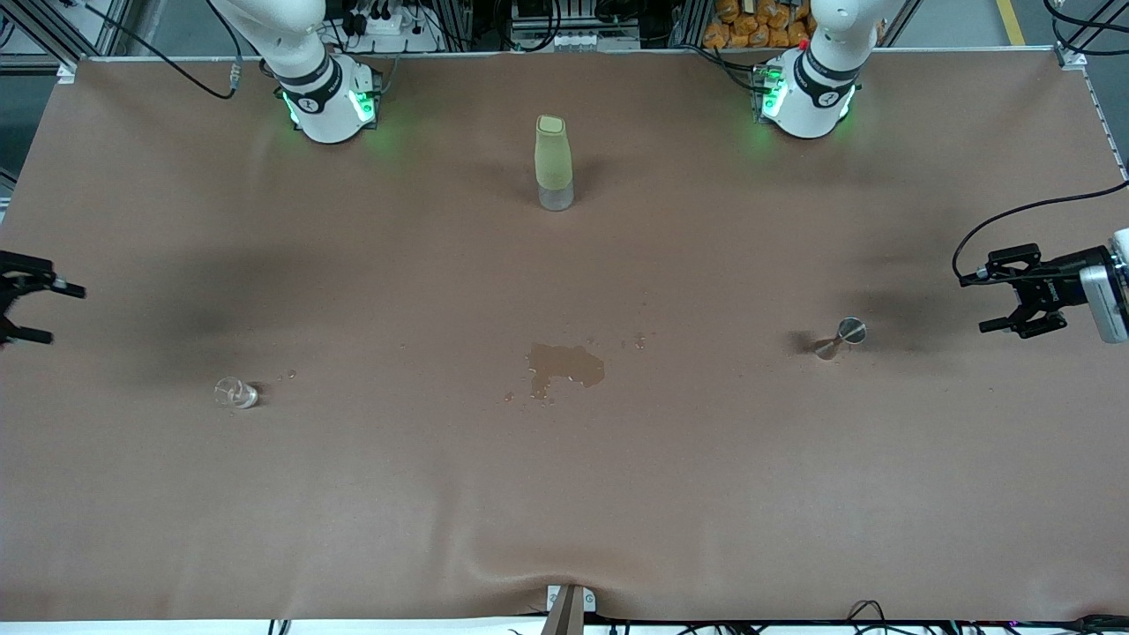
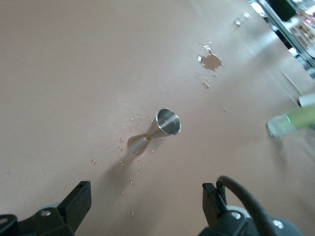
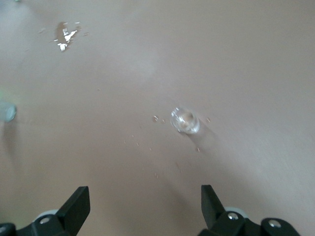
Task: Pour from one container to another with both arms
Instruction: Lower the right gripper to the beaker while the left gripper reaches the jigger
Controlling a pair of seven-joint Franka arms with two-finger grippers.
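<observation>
- The left hand (image 1: pixel 1001 304) is hanging over the left arm's end of the tabletop (image 1: pixel 564 494) with its fingers spread and nothing between them; the steel jigger (image 1: pixel 842 336) is standing upright on the cloth near it, toward the table's middle, well clear of the fingers.
- The right hand (image 1: pixel 40 310) is moving over the right arm's end, fingers likewise spread and empty; the tiny clear glass cup (image 1: pixel 235 392) is sitting ahead of it, apart from the fingertips.
- A wet puddle (image 1: pixel 566 365) is lying between the two vessels, with droplets scattered around the jigger and cup.
- A tall pale-green bottle (image 1: pixel 554 162) is standing well away from both hands, near the arms' bases.
- Judging from this, neither vessel is being held, so either the pour is finished or grasping, lifting and tipping are all waiting to be done; which cannot be told.
</observation>
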